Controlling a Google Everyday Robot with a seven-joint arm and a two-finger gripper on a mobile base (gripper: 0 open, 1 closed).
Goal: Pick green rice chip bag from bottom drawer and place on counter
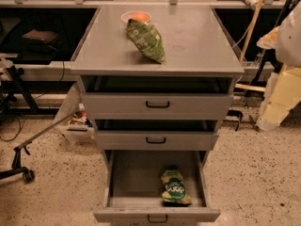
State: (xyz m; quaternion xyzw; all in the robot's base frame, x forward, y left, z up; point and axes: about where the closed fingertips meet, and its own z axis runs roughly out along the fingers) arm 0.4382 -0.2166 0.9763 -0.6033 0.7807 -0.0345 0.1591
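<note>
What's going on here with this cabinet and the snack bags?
Nothing is being handled at this moment, and the robot's tool is in view. The bottom drawer is pulled wide open, and the green rice chip bag lies inside it, near the front right. Up on the counter sit a darker olive-green bag and a bowl. The chip bag has not yet been lifted out.

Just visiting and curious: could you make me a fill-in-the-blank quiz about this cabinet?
1. The green rice chip bag lies in the bottom drawer, which is pulled ___.
2. On the counter, an olive-green bag lies near a bowl of something ___.
3. The cabinet has ___ drawers.
4. The gripper is ___ view.
Missing words: open; orange; three; in.
</note>
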